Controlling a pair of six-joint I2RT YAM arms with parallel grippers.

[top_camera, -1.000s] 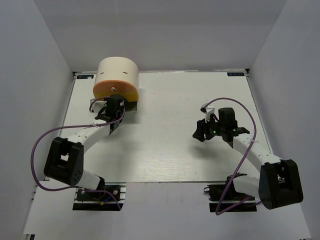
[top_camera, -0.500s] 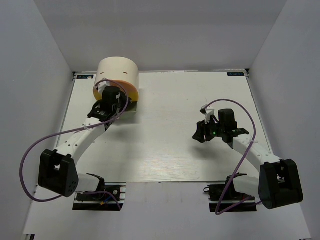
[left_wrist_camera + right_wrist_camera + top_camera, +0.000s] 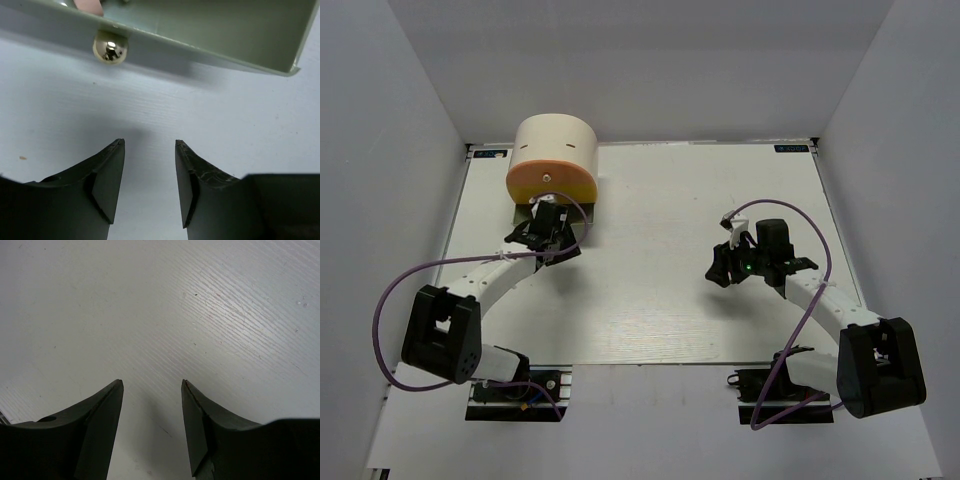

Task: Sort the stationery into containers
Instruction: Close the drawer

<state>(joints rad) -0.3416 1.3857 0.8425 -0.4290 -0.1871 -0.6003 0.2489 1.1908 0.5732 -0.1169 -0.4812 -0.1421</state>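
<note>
Top external view: the cream box stands at the far left of the table, its orange tier facing the arms; a pale drawer juts out at its foot, toward the near edge; the left gripper sits just in front of that drawer, pointing down at the table; the right gripper hangs over the right half of the table, well apart from the box.

Left wrist view: the fingers stand apart with only table between them; just beyond the tips runs the drawer's front wall with its shiny knob, untouched; a pink item shows inside at the top edge, too cropped to name.

Right wrist view: that gripper's jaws are likewise spread and hold nothing; only table lies below them.
</note>
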